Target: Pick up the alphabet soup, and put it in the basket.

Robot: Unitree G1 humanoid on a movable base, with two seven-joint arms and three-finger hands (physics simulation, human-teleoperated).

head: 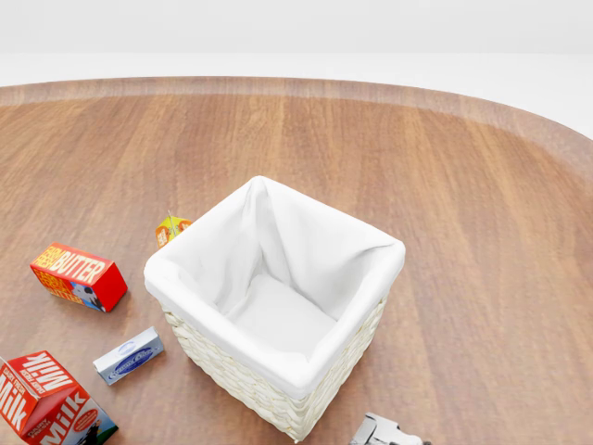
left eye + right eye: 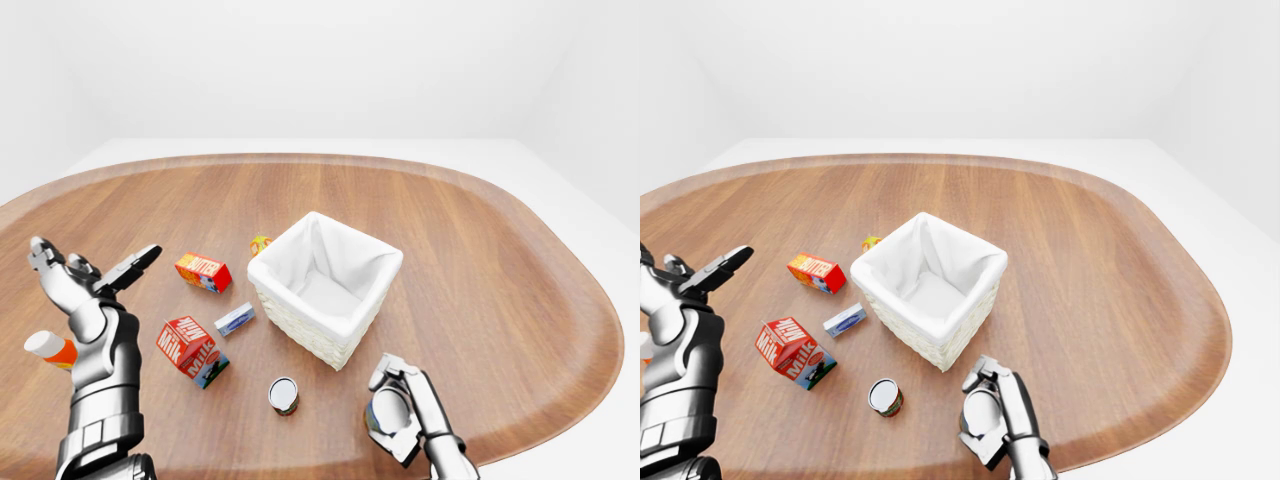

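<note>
A: Where was the alphabet soup (image 2: 283, 395) relative to the hands?

B: Going from left to right in the left-eye view, first came the left hand (image 2: 75, 285), raised over the wooden table (image 2: 480, 260) with its fingers spread and holding nothing. The soup can was well to the right of it, held in the right hand near the bottom edge. The right hand (image 2: 400, 410) was at the can. Its fingers were curled around it.

A: How did the can look?

B: It was small, with a pale round end turned up toward the camera and a blue side. The label was too small to read.

A: And around it?

B: The milk carton (image 2: 190, 350) lay to its left, and the white-lined basket (image 2: 325, 285) stood just above it, to the left, not touching the can
</note>
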